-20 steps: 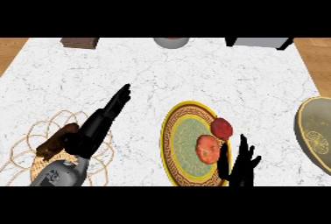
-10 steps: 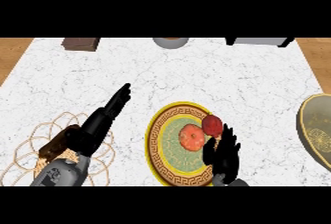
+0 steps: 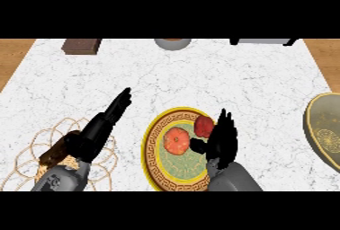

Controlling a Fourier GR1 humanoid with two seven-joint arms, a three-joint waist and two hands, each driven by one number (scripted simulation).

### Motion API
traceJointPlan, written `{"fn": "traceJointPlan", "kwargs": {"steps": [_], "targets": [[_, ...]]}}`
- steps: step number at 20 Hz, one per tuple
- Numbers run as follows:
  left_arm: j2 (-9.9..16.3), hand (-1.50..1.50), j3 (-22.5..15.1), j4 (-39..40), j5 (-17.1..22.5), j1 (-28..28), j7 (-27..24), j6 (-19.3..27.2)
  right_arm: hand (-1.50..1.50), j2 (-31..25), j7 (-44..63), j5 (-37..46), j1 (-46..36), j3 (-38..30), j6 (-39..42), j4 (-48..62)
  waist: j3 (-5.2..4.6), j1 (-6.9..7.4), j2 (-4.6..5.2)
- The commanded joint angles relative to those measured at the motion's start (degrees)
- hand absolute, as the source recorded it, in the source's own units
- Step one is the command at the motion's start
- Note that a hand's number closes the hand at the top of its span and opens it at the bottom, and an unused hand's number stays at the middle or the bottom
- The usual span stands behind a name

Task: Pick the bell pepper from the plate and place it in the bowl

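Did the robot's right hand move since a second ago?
Yes. The right hand slid left over the yellow-rimmed round plate, toward the red bell pepper, away from the gold bowl.

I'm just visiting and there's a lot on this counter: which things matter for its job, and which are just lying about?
For the job:
bell pepper
plate
bowl
right hand

Lying about:
wire trivet
brown block
grey cup
left hand

**Pepper on plate, bowl at right edge**

Bell pepper (image 3: 176,139): dark red, lobed, sits at the plate's upper right. Plate (image 3: 157,137): round, yellow rim with dark key-pattern band, lying flat on the counter. Bowl (image 3: 323,130): olive-gold, patterned inside, cut off by the view's right edge, well apart from the plate.
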Motion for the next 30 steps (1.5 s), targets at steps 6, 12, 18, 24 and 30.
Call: {"fn": "traceJointPlan", "kwargs": {"steps": [6, 12, 18, 24, 30], "targets": [[-0.9, 0.0, -0.3, -0.3, -1.0, 1.4, -0.5, 0.7, -1.5, 0.5, 13.9, 4.7, -2.9, -2.2, 3.0, 3.2, 0.16, -0.68, -0.17], [0.7, 0.0, 1.8, 0.0, 0.5, 0.7, -0.5, -1.6, -1.5, 0.5, 13.9, 2.4, -1.8, -2.3, 3.0, 3.9, 0.19, -0.45, -0.04], [-0.1, 0.0, 2.1, 0.1, 0.2, -0.6, 1.4, -1.0, -1.5, 0.5, 13.9, 1.2, -1.3, -1.3, 1.3, 4.6, 0.24, -0.56, 0.08], [-1.5, 0.0, 0.1, -0.4, -1.7, 1.4, 0.2, -0.7, -1.5, 0.5, 13.9, 2.0, -0.9, 0.2, -3.3, 6.7, 0.33, -0.26, 0.25], [0.4, 0.0, 3.4, -3.5, -0.1, 0.3, 2.7, -1.9, 1.5, 0.5, 13.9, 8.6, -2.8, 1.4, -3.4, 7.8, 0.33, -0.31, 0.08]]}}
